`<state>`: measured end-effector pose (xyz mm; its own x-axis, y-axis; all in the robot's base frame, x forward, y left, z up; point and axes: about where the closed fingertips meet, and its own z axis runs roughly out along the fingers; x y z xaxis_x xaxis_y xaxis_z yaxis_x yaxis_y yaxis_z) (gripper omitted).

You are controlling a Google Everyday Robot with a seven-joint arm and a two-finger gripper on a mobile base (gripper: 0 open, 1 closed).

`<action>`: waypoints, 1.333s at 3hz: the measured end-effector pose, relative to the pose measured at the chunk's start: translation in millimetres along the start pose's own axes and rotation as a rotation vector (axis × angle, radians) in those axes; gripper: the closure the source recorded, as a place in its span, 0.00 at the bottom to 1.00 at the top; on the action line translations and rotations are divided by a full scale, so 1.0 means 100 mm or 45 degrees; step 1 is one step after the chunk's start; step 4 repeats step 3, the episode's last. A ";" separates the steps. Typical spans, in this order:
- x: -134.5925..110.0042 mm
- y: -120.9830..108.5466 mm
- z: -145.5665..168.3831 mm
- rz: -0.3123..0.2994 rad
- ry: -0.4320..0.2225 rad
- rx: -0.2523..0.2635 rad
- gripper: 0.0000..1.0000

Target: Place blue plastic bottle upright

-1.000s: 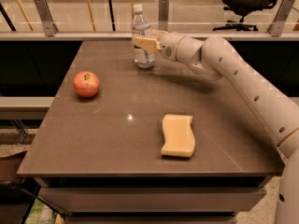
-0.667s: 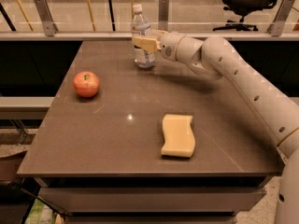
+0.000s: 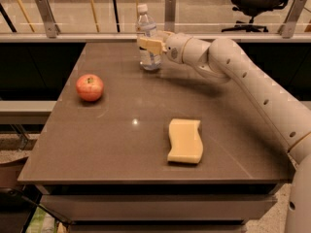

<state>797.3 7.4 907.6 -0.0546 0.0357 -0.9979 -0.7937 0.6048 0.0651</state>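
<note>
The blue plastic bottle is a small clear bottle with a white cap. It stands upright on the brown table, near the far edge in the middle. My gripper reaches in from the right and is opening at the bottle at mid-height, with one pale finger across its front. The bottle's base appears to rest on the table top.
A red apple sits at the left of the table. A yellow sponge lies at the front right. A glass railing runs behind the far edge. My arm spans the right side.
</note>
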 end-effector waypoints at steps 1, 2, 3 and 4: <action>0.00 0.00 0.00 0.000 0.000 0.000 0.15; 0.00 0.02 0.03 0.001 0.000 -0.006 0.00; 0.00 0.03 0.03 0.001 0.000 -0.006 0.00; 0.00 0.03 0.03 0.001 0.000 -0.006 0.00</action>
